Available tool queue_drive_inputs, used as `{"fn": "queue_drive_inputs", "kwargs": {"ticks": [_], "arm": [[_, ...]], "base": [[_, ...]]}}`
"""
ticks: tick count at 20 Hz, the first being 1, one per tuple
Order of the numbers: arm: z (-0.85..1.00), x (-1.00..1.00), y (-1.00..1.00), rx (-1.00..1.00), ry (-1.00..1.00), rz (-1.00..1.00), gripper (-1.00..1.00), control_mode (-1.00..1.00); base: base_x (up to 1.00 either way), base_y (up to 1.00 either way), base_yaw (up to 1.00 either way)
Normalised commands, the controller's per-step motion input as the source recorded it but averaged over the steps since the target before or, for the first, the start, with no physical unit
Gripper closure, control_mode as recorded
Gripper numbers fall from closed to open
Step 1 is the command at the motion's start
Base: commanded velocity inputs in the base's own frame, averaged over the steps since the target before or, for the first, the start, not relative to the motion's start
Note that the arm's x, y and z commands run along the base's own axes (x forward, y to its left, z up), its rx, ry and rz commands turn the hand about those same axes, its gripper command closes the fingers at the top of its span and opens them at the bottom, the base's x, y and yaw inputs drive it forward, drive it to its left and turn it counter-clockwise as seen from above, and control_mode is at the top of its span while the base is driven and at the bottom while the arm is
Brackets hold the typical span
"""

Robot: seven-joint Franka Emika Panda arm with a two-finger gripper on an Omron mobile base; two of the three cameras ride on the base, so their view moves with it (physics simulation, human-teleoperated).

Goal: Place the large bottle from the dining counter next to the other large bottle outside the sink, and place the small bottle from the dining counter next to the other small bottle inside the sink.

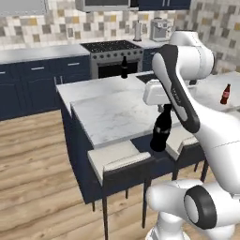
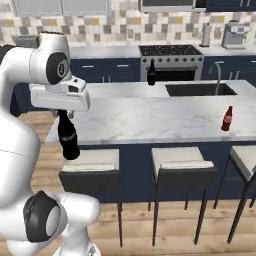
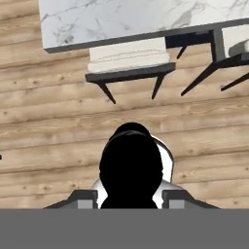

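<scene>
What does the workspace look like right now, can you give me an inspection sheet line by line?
Surface: white marble dining counter, sink basin set in it.
Job's things: large dark glass bottle held off the counter edge; small red-brown bottle standing on the counter; second dark bottle upright beside the sink.
Clutter: nothing seen.
Grippers: gripper shut on the large bottle.
Cables: nothing seen.
Surroundings: cushioned stools, wooden floor, stove.
</scene>
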Motion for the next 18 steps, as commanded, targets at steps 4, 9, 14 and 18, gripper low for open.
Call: {"fn": "queue_drive_inputs", "kwargs": {"ticks": [4, 9, 14, 18], "arm": [[0.00, 0.00, 0.00, 0.00, 0.00, 0.00, 1.00, 1.00], [0.00, 0.00, 0.00, 0.00, 0.00, 0.00, 1.00, 1.00], [0.00, 0.00, 0.00, 0.00, 0.00, 0.00, 1.00, 1.00], [0.00, 0.00, 0.00, 0.00, 0.00, 0.00, 1.00, 1.00]], "base": [[0.50, 1.00, -0.58], [0.87, 1.00, -0.59], [0.82, 1.00, -0.54], [0.29, 1.00, -0.47]]}}
